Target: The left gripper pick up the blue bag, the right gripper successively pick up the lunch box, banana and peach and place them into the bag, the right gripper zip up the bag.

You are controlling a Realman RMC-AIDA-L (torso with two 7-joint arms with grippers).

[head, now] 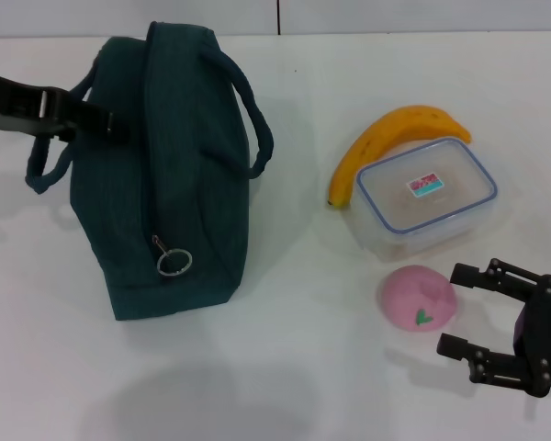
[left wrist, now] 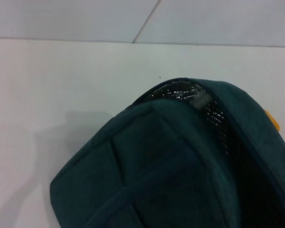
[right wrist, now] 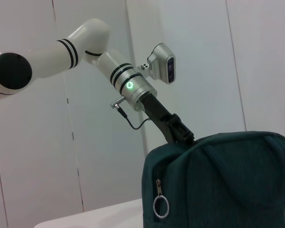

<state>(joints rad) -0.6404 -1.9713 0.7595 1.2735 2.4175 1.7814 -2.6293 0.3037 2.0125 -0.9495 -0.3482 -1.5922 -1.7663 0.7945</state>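
Left gripper (head: 106, 122), jaws unreadable, sits at the bag's (head: 179, 184) far handle; right gripper (head: 466, 312), spread beside the peach (head: 416, 296), should straddle the lunch box (head: 426, 195) squarely.

No legible text is found in any view. A small red-green label (head: 426, 186) is seen on the lunch box (head: 425, 197) lid, but its print cannot be read.

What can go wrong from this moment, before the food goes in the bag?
The banana leans against the lunch box, so lifting the box may roll it. The peach lies close to the open right gripper and could be knocked. The blue bag, which the left gripper reaches, looks barely open.
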